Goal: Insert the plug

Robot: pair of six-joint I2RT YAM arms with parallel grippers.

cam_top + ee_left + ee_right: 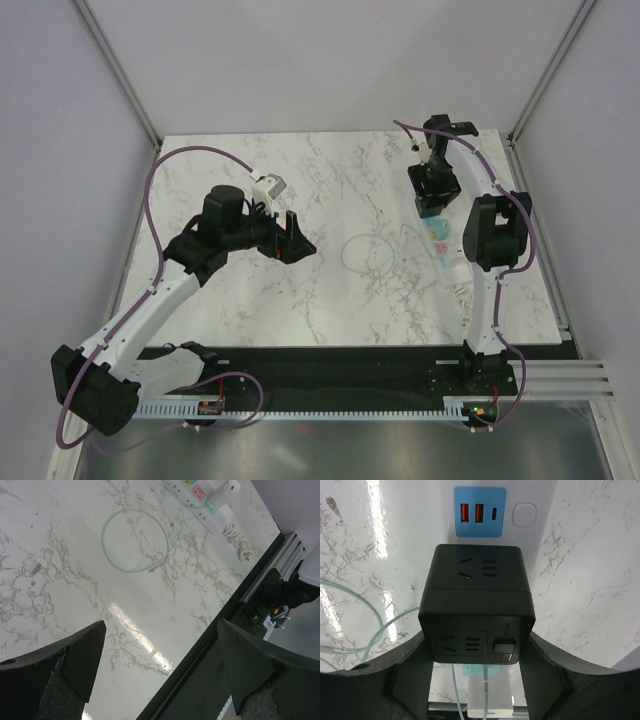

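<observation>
The plug (476, 605) is a matte black cube with sockets on its faces. My right gripper (477, 672) is shut on it, one finger against each side. The cube hangs over the white power strip (437, 520), between its blue USB panel (480, 511) and a white charger (490, 697); I cannot tell whether it touches the strip. In the top view the right gripper (432, 192) is at the far right, above the strip's far end (446, 252). My left gripper (291, 241) is open and empty over the table's middle left; its fingers (75, 660) frame bare marble.
A thin pale-green cable (367, 255) lies coiled left of the strip and also shows in the left wrist view (135, 540). The strip's white cord and its plug (239, 542) lie near the table's front edge. Grey walls enclose the table.
</observation>
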